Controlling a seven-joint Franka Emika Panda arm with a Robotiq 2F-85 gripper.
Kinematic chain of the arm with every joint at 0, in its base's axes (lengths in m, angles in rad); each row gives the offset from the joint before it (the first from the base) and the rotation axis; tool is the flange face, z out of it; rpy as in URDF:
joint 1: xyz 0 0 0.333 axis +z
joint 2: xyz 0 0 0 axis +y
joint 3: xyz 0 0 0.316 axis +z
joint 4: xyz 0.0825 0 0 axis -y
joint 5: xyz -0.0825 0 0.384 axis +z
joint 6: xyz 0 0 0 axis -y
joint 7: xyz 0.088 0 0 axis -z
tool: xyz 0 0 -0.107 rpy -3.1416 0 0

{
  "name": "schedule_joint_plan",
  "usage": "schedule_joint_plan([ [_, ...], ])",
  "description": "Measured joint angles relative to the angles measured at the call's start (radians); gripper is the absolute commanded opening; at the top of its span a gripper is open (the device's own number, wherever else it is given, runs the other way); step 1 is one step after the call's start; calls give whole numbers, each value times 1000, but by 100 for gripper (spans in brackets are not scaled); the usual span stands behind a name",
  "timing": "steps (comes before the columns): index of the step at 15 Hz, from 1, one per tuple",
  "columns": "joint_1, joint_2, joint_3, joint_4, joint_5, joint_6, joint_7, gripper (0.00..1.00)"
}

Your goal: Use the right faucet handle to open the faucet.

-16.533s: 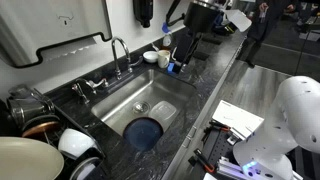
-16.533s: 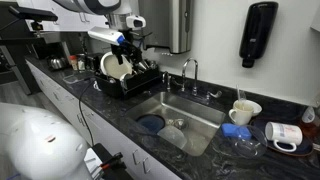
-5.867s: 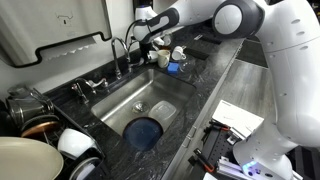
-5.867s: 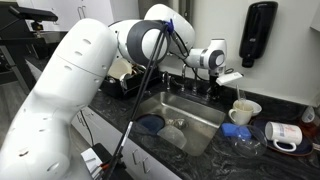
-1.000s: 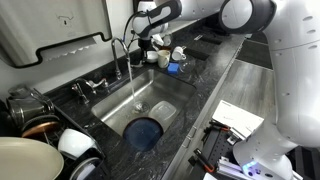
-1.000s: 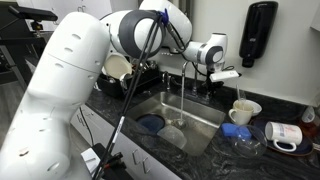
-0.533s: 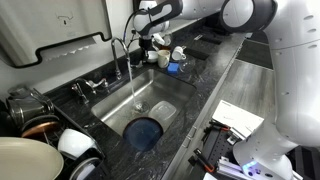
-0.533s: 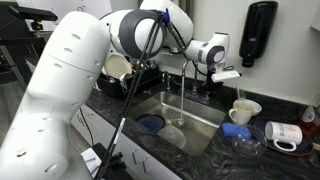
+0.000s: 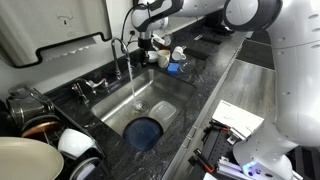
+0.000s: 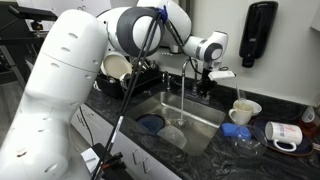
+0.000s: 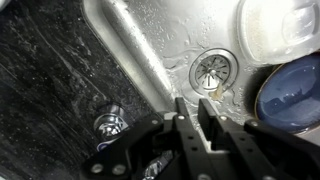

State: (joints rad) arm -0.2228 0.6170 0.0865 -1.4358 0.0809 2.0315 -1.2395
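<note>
— How does the gripper (image 11: 192,112) stand?
— Its fingers sit close together with a thin slit between them and nothing in it. It is not fully clenched. It hangs above the right faucet handle (image 10: 207,93).
— And the faucet (image 9: 120,42)?
— Just left of the gripper, on the far rim of the sink (image 9: 165,88), with a water stream (image 9: 135,88) falling from the spout.
— Any room?
— The basin is open on the near side, with a blue plate (image 9: 146,132) on its floor. A white mug (image 10: 240,110) stands on the counter to the right.
</note>
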Motion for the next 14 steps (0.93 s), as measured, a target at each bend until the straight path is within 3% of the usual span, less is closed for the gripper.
schedule_joint_plan([
  [7,18,-64,-42,-55,-108,129,11,98],
  [11,15,-128,-80,-100,-158,111,6,100],
  [14,8,-173,-108,-122,-170,33,-13,100],
])
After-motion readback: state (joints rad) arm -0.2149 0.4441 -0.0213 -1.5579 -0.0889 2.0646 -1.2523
